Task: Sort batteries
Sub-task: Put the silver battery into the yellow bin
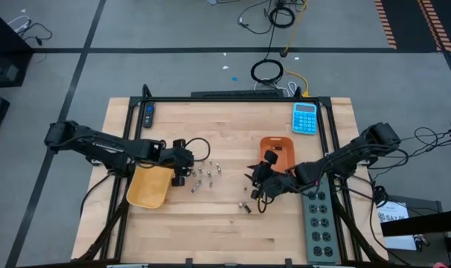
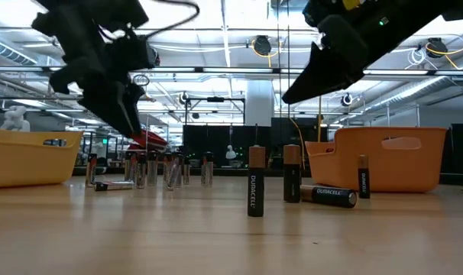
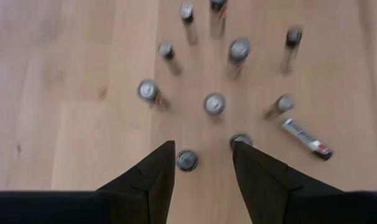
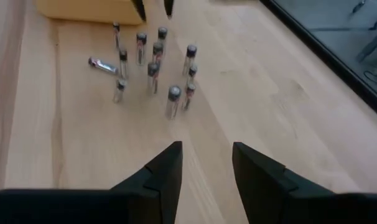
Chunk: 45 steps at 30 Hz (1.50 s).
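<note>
Batteries (image 3: 214,103), light, rigid and easily toppled, stand clustered on the counter (image 1: 210,216) beneath the left end effector (image 3: 202,163), fingers apart, best gripped mid-body.

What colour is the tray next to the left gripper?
Yellow. The tray beside the left gripper shows best in the high view.

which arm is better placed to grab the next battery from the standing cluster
Left, probably. The left hand hangs open directly over the standing batteries, nothing between its fingers. The right hand, also open, is farther away.
</note>
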Tool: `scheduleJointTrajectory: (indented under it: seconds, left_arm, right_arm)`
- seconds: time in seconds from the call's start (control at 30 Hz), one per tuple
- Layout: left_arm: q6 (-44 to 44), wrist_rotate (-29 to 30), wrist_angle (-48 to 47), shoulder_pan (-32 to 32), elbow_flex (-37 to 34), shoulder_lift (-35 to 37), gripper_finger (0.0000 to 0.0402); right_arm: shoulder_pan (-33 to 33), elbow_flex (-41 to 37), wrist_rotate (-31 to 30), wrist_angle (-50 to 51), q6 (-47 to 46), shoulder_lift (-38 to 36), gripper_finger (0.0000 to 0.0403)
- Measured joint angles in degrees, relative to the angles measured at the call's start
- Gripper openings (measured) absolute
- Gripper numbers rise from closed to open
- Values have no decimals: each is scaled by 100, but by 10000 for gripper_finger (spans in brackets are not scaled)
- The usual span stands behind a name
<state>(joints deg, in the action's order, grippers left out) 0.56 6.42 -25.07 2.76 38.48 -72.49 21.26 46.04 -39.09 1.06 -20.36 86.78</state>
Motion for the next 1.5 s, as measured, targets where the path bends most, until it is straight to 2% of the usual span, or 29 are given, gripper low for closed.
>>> scheduleJointTrajectory:
  seconds: [0.3,0.47,0.73,1.1,1.2,1.37,1.5]
  left_arm:
    - [219,-27,-79,-392,-2,-275,171]
    - [282,-354,-95,-504,-2,-291,171]
    - [288,-658,-54,-540,-2,-514,171]
    - [282,-639,257,-543,-7,-804,168]
    - [284,-636,218,-542,-7,-806,142]
    - [331,-622,291,-542,-51,-802,53]
    - [339,-548,382,-542,-66,-802,53]
  right_arm:
    - [-20,0,0,38,52,0,132]
    - [-18,0,-2,41,53,0,132]
    - [-18,0,-11,44,31,0,132]
    - [-15,0,-15,52,31,0,132]
    - [-15,0,-15,50,31,0,132]
    - [-15,0,-15,50,31,2,132]
    - [-15,0,-15,50,9,2,132]
